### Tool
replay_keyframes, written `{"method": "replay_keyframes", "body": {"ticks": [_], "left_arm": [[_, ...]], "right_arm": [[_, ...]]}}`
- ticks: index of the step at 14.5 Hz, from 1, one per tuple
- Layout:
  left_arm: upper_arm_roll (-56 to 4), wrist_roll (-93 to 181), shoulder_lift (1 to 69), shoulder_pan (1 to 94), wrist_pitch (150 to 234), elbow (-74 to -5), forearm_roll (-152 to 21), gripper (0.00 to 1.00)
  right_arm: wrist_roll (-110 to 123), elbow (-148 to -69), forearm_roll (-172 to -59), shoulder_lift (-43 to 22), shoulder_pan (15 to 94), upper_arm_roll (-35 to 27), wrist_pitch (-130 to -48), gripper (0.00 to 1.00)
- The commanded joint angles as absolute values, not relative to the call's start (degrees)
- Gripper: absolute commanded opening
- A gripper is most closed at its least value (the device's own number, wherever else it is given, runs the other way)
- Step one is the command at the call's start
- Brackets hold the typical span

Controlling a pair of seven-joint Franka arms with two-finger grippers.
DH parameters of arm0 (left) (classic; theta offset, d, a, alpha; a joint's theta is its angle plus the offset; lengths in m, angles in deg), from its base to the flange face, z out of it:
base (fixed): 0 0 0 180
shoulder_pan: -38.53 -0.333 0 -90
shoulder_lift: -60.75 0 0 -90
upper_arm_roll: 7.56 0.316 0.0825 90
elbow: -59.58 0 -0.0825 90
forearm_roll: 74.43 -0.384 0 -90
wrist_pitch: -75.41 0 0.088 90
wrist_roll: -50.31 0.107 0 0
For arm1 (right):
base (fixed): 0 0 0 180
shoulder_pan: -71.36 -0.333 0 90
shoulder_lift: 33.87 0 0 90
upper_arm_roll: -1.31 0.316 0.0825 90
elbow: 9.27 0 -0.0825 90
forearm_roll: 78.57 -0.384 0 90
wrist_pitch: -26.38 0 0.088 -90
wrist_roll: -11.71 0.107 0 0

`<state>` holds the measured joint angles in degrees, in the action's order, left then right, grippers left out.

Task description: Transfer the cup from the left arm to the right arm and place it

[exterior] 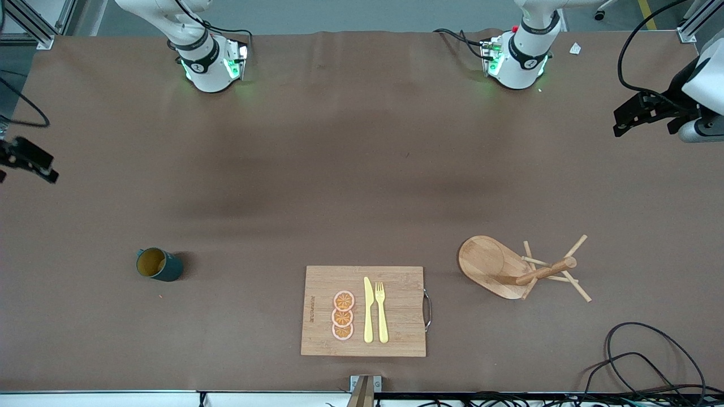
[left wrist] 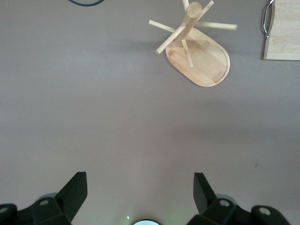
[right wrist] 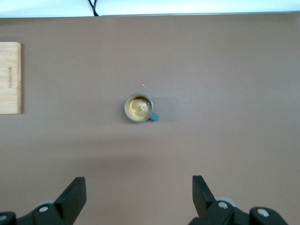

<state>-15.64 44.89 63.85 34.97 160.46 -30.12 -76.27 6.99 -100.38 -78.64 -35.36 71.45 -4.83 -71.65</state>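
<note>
The cup [exterior: 159, 264] stands upright on the counter [exterior: 350, 169], toward the right arm's end, with nothing touching it. In the right wrist view the cup [right wrist: 138, 108] shows its yellowish-gold inside from above, its handle sticking out to one side. A tiny red speck lies on the counter just beside it.

The right tool [exterior: 28, 160] hangs at the edge of the front view, over the counter's margin at the right arm's end, well apart from the cup. In the right wrist view its two black fingers [right wrist: 72, 197] stand wide apart with bare counter between them; it holds nothing.

The left tool [exterior: 642, 113] is raised over the counter's edge at the left arm's end. In the left wrist view its fingers [left wrist: 75, 191] are likewise spread wide, with nothing between them.

A bamboo cutting board [exterior: 363, 311] lies near the counter's edge closest to the front camera, roughly midway between the two ends. On it rest three orange slices [exterior: 343, 315] in a row, a yellow knife [exterior: 368, 310] and a yellow fork [exterior: 382, 312] side by side. A metal handle [exterior: 427, 310] is fixed to the board's edge toward the left arm's end.

A wooden peg stand [exterior: 523, 270] sits toward the left arm's end, between the board and the black cables [exterior: 639, 362] at the counter's corner. The stand [left wrist: 197, 47] also shows in the left wrist view.
</note>
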Motion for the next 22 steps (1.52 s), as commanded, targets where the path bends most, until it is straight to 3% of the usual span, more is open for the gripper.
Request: {"method": "replay_keyframes", "body": {"ticks": [1, 7, 22], "left_arm": [[-15.82, 46.18, 64.62, 34.58, 159.09, -29.54, -77.07, 1.00], [-15.82, 46.18, 63.57, 32.47, 158.04, -26.29, -77.15, 1.00], [-18.36, 46.88, 63.30, 33.26, 155.48, -26.29, -75.75, 1.00]], "right_arm": [[8.80, -101.99, -77.69, -38.44, 71.71, -4.31, -69.08, 1.00], [8.72, -100.24, -77.78, -39.24, 71.45, -4.05, -67.84, 1.00], [8.54, -97.51, -77.69, -38.27, 71.80, -4.31, -67.84, 1.00]]}}
